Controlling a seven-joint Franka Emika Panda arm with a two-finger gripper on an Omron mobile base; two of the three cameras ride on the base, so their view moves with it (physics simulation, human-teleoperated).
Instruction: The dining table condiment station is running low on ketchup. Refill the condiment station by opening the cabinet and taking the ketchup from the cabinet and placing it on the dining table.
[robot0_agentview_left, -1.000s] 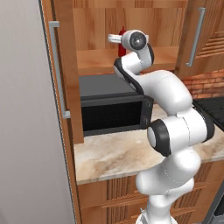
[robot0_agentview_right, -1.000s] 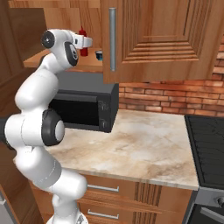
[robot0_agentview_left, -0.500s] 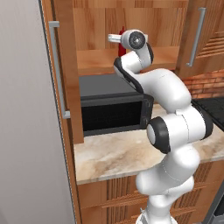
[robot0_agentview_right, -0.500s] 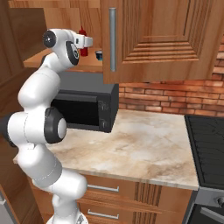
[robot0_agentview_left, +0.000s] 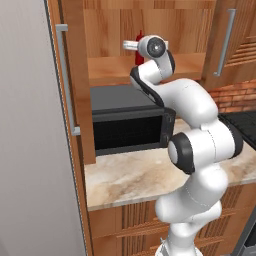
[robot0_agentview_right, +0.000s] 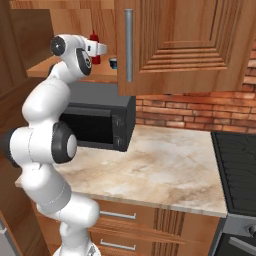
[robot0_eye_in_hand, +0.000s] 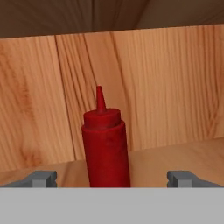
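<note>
The slim red squeeze bottle of ketchup (robot0_eye_in_hand: 106, 146) stood upright on the pale wood shelf (robot0_eye_in_hand: 175, 157) of the reddish-brown wall cabinet (robot0_agentview_right: 180, 45), whose doors hung open. The two-finger gripper (robot0_eye_in_hand: 112, 178) was at the shelf, its fingers (robot0_eye_in_hand: 41, 178) spread wide to either side of the bottle, holding nothing; the bottle sat left of centre between them and a little beyond the tips. The black microwave (robot0_agentview_right: 100, 122) sat just below the shelf. If the fingers closed from there, the nearer one would probably strike first and tip the tall bottle. Pushing in too far could knock it against the back wall.
</note>
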